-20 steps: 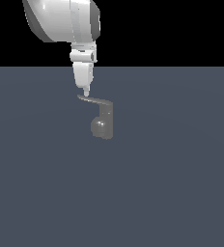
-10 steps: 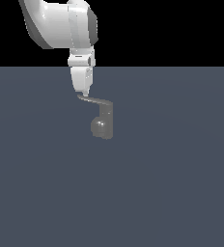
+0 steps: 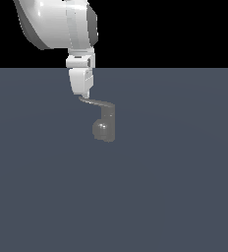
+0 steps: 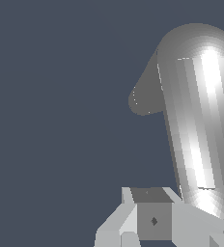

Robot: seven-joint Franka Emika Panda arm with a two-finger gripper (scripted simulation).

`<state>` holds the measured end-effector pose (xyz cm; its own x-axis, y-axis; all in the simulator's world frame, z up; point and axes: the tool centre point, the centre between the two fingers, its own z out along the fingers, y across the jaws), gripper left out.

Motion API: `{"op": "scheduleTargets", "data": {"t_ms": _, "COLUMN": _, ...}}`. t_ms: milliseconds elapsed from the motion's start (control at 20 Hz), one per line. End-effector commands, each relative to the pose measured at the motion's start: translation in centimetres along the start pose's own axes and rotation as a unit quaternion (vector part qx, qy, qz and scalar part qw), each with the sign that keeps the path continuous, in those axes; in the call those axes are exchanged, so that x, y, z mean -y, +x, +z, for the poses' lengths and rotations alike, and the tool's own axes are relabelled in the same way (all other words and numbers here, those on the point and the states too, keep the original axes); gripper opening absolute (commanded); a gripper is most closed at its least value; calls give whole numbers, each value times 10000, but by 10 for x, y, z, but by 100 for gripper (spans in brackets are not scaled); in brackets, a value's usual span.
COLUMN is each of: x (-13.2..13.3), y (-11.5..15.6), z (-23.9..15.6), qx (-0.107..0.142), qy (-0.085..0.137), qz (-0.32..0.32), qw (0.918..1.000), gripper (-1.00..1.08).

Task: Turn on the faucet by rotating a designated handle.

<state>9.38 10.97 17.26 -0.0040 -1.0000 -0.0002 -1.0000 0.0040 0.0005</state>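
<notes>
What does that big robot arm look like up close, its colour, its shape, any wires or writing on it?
The arm is glossy white with rounded, bulky casings and a dark grey band at one joint. It narrows to a boxy white gripper made of flat-sided blocks. The wrist view shows one block face in grey with a small dark diamond mark. No cables or lettering are visible.

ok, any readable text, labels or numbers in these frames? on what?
None. No words, numbers or logos on the faucet, its handle, the arm or the gripper. The only mark is a small dark diamond on the gripper body in the wrist view, not text.
</notes>
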Motion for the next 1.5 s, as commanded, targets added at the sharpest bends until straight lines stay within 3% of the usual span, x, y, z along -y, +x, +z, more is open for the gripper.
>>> {"op": "scheduleTargets", "data": {"t_ms": 0, "x": -7, "y": -1, "z": 0, "qx": 0, "qy": -1, "qz": 0, "qw": 10000, "gripper": -100}}
{"op": "scheduleTargets", "data": {"t_ms": 1000, "x": -56, "y": -10, "z": 0, "qx": 0, "qy": 2, "qz": 4, "qw": 10000, "gripper": -100}}
{"op": "scheduleTargets", "data": {"t_ms": 1450, "x": -72, "y": 5, "z": 0, "qx": -6, "qy": 17, "qz": 15, "qw": 10000, "gripper": -100}}
